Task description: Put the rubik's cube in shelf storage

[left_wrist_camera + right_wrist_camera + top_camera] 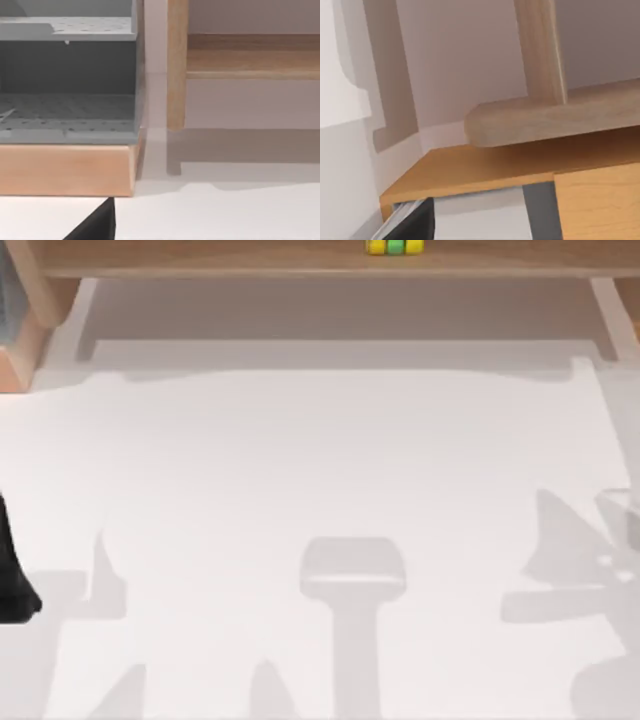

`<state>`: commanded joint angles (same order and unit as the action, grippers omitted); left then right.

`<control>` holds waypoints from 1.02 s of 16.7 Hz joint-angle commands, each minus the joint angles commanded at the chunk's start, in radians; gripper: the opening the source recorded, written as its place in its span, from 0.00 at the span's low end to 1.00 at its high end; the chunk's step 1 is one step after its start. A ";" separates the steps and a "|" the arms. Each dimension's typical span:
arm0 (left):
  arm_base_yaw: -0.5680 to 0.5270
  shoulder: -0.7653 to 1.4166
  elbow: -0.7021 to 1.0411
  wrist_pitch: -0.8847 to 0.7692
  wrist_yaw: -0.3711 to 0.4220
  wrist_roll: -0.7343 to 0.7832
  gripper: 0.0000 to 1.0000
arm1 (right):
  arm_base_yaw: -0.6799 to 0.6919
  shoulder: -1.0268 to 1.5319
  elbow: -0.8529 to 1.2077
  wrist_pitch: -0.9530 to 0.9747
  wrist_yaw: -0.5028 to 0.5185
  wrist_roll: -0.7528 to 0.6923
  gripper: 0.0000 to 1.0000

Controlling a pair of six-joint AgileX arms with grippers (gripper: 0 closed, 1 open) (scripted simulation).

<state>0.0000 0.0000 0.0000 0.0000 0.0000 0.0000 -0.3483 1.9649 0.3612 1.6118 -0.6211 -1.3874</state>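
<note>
The rubik's cube (394,246), a small cube with yellow and green tiles, rests on the long light-brown board of the shelf storage (200,258) at the back of the table, right of centre. Pale side supports (610,320) hold the board up. My left arm (12,580) stands at the table's left edge, far from the cube. A dark edge of my left gripper (95,227) faces a shelf support (176,65). A dark edge of my right gripper (415,225) sits near the shelf board's end (540,120).
A grey perforated cabinet (65,90) on a wooden base (65,167) stands at the back left beside the shelf support. An orange-brown wooden box (485,170) sits under the shelf end near my right gripper. Arm shadows fall across the white table (320,470).
</note>
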 joint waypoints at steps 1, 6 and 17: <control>0.000 0.000 0.000 0.000 0.000 0.000 1.00 | -0.046 0.001 -0.028 0.009 -0.030 -0.028 1.00; 0.000 0.000 0.000 0.000 0.000 0.000 1.00 | -0.272 0.036 -0.011 0.017 -0.096 -0.127 1.00; 0.000 0.000 0.000 0.000 0.000 0.000 1.00 | -0.394 0.068 0.074 0.000 -0.090 -0.163 1.00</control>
<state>0.0000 0.0000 0.0000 0.0000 0.0000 0.0000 -0.7419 2.0332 0.4357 1.6116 -0.7112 -1.5508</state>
